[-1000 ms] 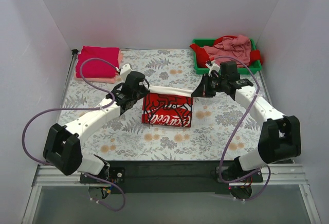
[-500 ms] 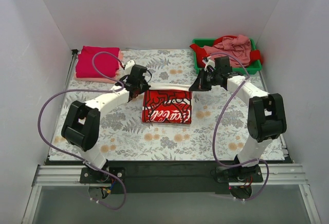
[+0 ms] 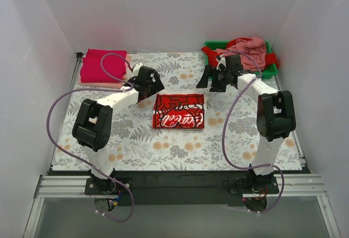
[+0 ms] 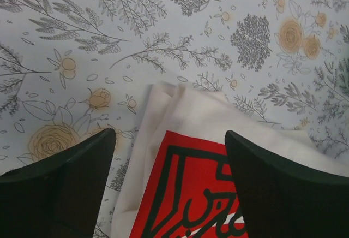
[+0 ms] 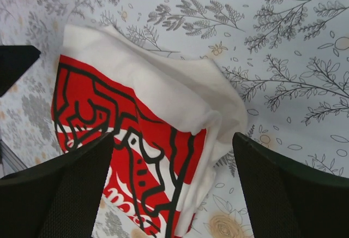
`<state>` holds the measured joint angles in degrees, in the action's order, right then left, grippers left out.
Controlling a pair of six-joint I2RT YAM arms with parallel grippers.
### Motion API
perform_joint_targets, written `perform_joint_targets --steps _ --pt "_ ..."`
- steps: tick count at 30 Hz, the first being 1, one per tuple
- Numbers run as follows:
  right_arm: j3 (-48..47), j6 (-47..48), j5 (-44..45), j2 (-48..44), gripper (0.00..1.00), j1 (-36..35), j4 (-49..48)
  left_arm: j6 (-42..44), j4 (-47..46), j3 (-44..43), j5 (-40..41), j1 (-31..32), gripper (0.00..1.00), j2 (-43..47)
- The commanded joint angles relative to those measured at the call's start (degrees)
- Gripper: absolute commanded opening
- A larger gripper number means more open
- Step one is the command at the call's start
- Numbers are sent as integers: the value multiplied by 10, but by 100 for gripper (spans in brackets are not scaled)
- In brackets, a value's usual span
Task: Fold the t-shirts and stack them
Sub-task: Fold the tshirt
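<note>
A white t-shirt (image 3: 179,111) with a red print lies folded on the floral cover at the table's middle. My left gripper (image 3: 156,87) hovers open over its far left corner; in the left wrist view the white t-shirt (image 4: 185,194) lies below the left gripper (image 4: 169,140), untouched. My right gripper (image 3: 210,81) stands open over the far right corner. In the right wrist view the folded layers of the white t-shirt (image 5: 142,118) show between the spread fingers of the right gripper (image 5: 173,140). Folded crimson and pink t-shirts (image 3: 103,66) are stacked at the back left.
A green tray (image 3: 207,46) at the back right holds a loose heap of pink and red t-shirts (image 3: 248,51), just behind the right gripper. White walls close in the table on three sides. Purple cables loop off both arms.
Both grippers have opened and let go of the white t-shirt's edge, which they carried to the far side. The shirt now lies folded flat, and both arms have drawn in.
</note>
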<state>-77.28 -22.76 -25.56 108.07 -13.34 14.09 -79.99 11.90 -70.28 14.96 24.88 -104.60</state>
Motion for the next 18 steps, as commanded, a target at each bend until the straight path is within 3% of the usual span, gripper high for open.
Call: perform_joint_targets --steps 1,7,11,18 --pt "-66 32 -4 6 98 4 19 3 10 -23 7 -8 86 28" --pt "-8 42 -47 -67 98 -6 10 -3 -1 15 -79 -8 89 82" --pt "123 25 -121 -137 98 -44 -62 -14 -46 91 -183 -1 91 127" --pt "219 4 -134 -133 98 -75 -136 -38 -93 167 -244 8 92 118"
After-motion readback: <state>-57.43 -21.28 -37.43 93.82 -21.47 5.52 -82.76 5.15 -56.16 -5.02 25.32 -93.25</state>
